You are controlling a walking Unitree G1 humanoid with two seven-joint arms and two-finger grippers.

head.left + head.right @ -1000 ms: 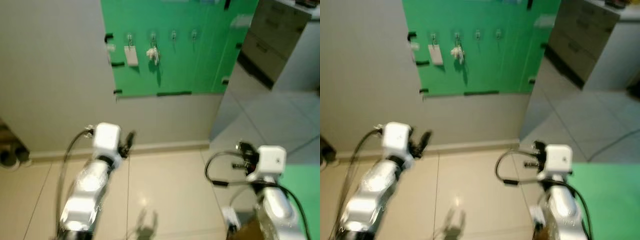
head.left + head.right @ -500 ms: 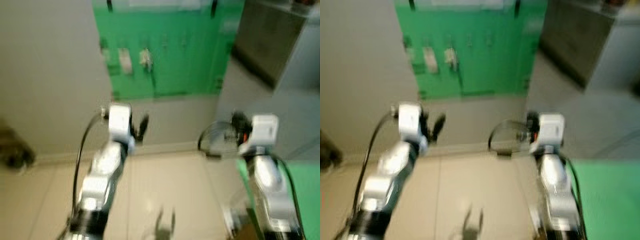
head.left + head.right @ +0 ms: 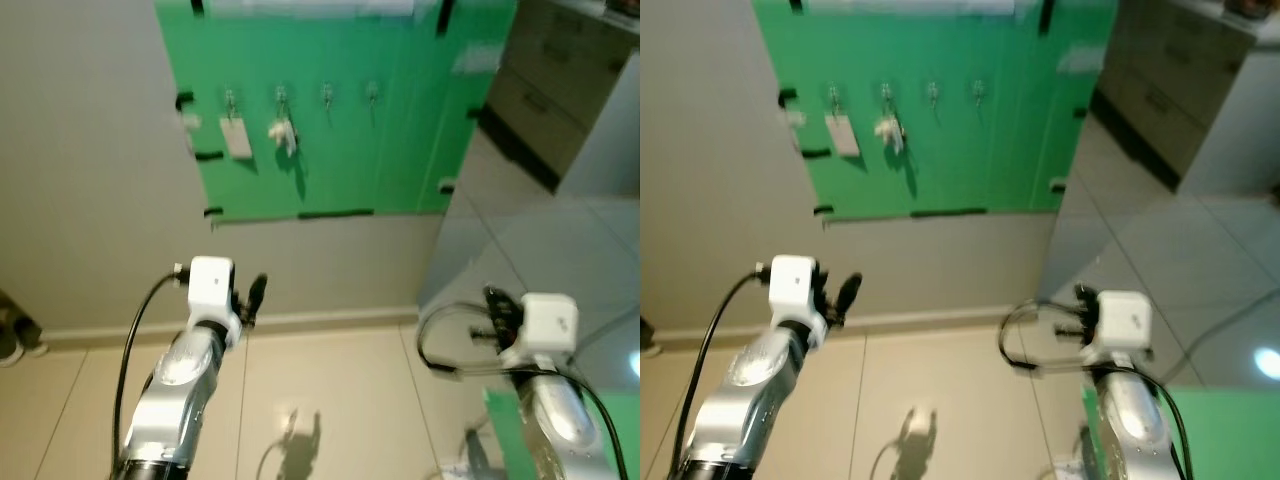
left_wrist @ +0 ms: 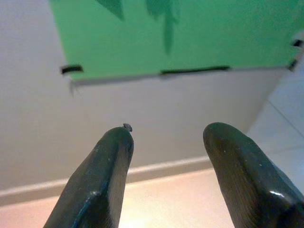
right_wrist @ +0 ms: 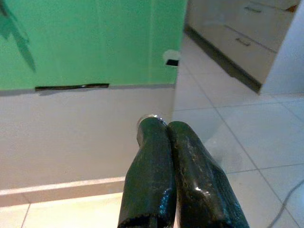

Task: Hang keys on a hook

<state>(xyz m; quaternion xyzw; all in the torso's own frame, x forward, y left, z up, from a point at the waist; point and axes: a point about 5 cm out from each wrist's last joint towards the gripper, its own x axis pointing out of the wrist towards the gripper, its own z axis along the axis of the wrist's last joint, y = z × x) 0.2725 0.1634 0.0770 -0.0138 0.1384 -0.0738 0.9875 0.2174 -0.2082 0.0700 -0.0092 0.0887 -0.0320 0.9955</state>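
Green board [image 3: 340, 110] hooks hold an unreadable tag [image 3: 237, 139].

Keys [image 3: 283, 131] hung on 2nd hook [image 3: 280, 95].

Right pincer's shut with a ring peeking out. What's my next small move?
Probably raise the right pincer toward the green board. Its fingers pinch a small metal ring, while the free hooks sit well above both arms. The left pincer is open and empty.

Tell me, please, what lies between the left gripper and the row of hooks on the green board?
Between the left gripper and the hooks, the left eye view shows bare grey wall, then the green board with its black-taped lower edge. A white tag and pale bundle hang from two hooks.
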